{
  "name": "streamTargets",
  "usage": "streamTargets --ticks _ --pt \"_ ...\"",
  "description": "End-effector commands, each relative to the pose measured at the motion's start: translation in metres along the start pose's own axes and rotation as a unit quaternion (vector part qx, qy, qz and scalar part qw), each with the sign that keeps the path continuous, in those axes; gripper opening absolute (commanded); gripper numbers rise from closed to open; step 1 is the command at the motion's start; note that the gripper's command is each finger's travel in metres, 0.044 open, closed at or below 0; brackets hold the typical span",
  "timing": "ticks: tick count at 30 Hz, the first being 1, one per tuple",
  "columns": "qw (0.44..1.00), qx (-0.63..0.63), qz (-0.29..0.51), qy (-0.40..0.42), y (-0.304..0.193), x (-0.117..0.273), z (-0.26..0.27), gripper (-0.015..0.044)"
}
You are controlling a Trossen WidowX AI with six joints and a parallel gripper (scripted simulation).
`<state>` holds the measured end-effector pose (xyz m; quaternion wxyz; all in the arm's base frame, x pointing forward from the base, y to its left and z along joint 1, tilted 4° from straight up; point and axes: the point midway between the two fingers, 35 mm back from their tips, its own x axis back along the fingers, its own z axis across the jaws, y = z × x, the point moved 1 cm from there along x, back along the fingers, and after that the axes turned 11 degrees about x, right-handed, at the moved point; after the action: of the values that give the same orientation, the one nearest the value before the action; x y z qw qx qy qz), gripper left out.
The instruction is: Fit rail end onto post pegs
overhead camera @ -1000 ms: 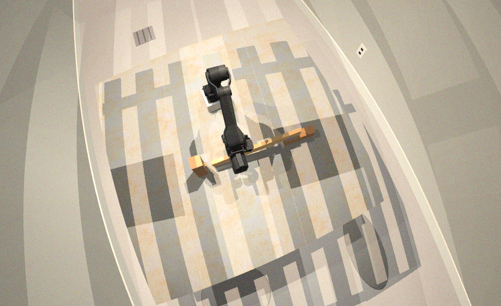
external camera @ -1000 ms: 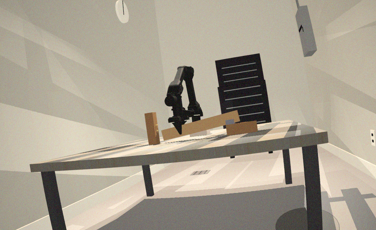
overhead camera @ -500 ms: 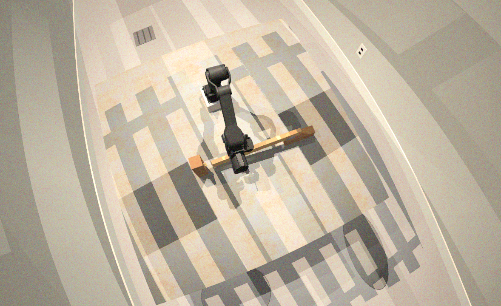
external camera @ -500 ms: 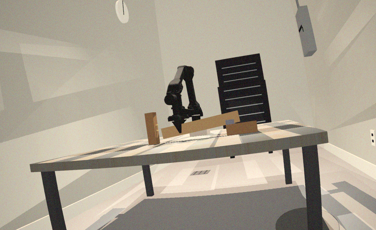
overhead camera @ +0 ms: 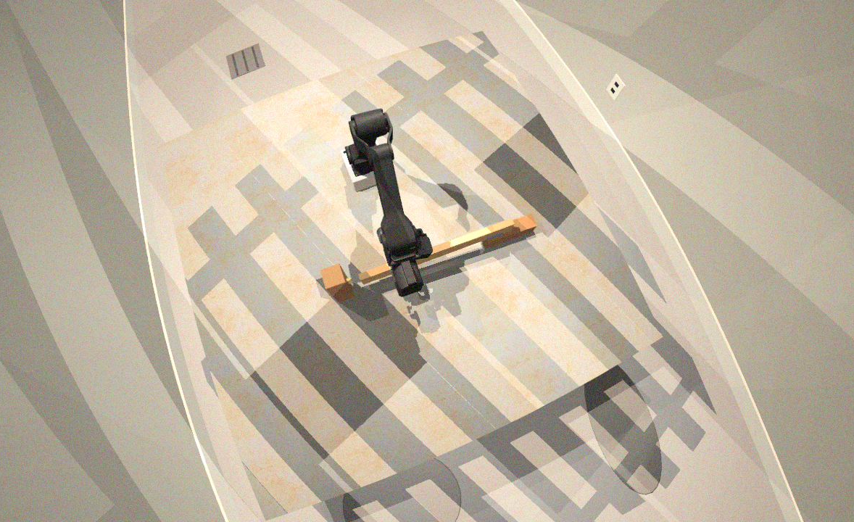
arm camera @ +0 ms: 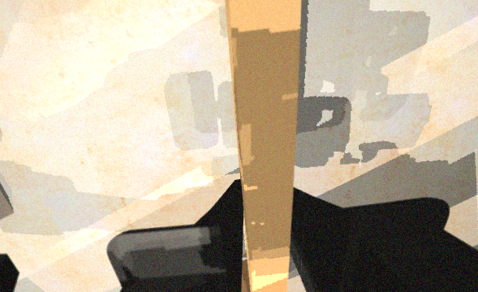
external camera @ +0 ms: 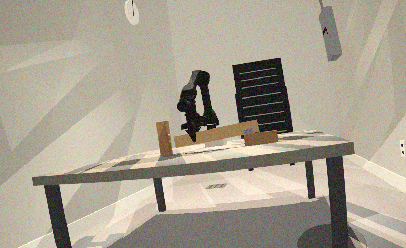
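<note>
The long wooden rail [overhead camera: 469, 238] [external camera: 223, 132] [arm camera: 267, 81] is tilted, its near end lower and held a little above the table. Its far part sits behind the grey bracket [external camera: 247, 131] on the low footboard block [overhead camera: 525, 223] [external camera: 261, 138]. My gripper [external camera: 194, 139] [arm camera: 253, 183] is shut on the rail nearer the post end; the arm hides its fingers in the top view. The upright post [overhead camera: 334, 279] [external camera: 163, 138] stands just beyond the near end, with a small gap. Its two pegs [external camera: 169, 137] point towards the rail and show bare. The rail's end holes are not visible.
The arm's pale base [overhead camera: 364, 182] [external camera: 215, 142] stands on the table behind the rail. The table's front edge [external camera: 198, 172] runs across the exterior view. A black drawer cabinet [external camera: 261, 92] stands beyond the table. Patchy shadows cross the table top.
</note>
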<state>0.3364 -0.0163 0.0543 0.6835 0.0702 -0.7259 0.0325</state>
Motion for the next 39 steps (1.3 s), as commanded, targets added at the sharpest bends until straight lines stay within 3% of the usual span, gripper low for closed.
streamTargets --ticks 1,39 --pt "1.0 0.001 0.0 -0.009 0.0 0.007 -0.004 0.0" --pt "1.0 0.001 0.0 -0.009 0.0 0.026 -0.003 0.0"
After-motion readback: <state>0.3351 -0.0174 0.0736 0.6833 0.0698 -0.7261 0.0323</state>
